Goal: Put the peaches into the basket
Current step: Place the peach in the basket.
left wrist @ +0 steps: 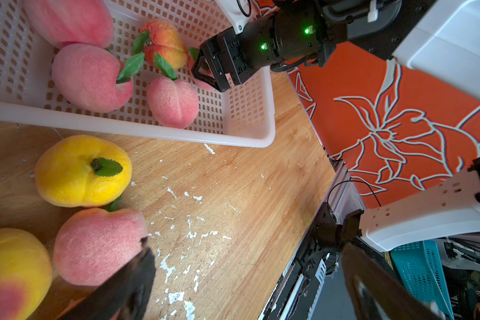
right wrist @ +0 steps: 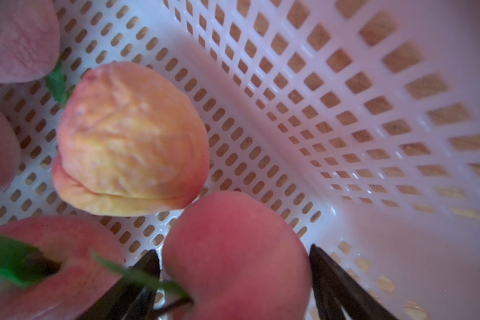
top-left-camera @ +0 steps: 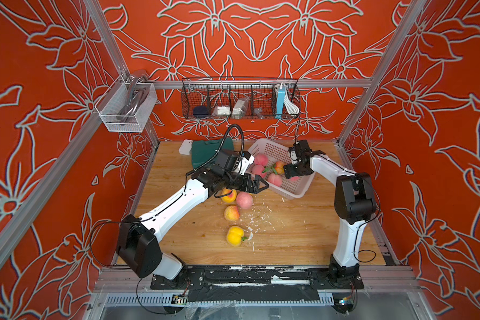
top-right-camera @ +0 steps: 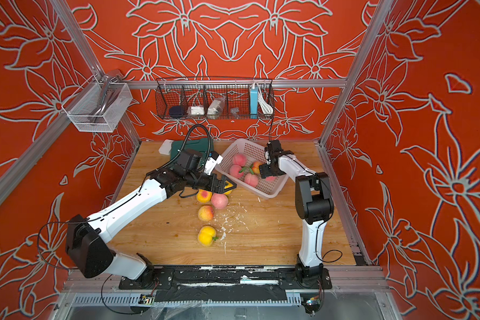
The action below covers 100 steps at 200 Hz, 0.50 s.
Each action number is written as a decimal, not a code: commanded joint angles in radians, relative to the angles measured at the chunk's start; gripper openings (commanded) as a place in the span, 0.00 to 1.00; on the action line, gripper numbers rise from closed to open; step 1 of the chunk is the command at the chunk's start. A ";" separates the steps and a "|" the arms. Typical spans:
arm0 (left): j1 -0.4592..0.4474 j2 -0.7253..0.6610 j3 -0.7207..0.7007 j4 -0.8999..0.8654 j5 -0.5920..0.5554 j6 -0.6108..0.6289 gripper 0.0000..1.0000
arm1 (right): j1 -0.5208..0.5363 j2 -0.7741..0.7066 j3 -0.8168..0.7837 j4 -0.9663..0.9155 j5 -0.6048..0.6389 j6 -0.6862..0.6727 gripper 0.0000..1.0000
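The left arm [top-left-camera: 178, 199] and right arm [top-left-camera: 347, 238] wear glossy white shells between bulky black joint housings. A ribbed black hose [top-left-camera: 234, 125] arcs above the left wrist; thin black cables [top-left-camera: 375, 255] loop near the bases at six o'clock. The right end effector [left wrist: 207, 76] is angular black, green lights [left wrist: 306, 30] behind it.

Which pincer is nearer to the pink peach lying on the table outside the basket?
Left. The left pincer hangs open right beside that pink peach; the right pincer is farther off, down inside the basket.
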<state>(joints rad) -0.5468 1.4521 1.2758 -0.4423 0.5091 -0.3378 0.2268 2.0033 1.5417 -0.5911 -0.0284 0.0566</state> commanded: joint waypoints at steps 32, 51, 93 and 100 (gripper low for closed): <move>0.005 -0.127 -0.050 -0.066 -0.042 0.010 0.99 | -0.009 -0.099 -0.004 -0.044 -0.022 -0.002 0.90; 0.005 -0.176 -0.078 -0.094 -0.061 0.005 0.99 | -0.006 -0.150 -0.026 -0.048 -0.020 -0.002 0.90; 0.005 -0.288 -0.138 -0.204 -0.123 0.008 0.99 | 0.021 -0.292 -0.101 -0.065 -0.035 0.001 0.90; 0.005 -0.307 -0.151 -0.220 -0.129 0.010 0.99 | 0.031 -0.318 -0.121 -0.063 -0.042 0.005 0.90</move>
<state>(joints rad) -0.5468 1.2034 1.1530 -0.5705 0.4263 -0.3378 0.2356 1.7794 1.4754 -0.6216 -0.0460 0.0570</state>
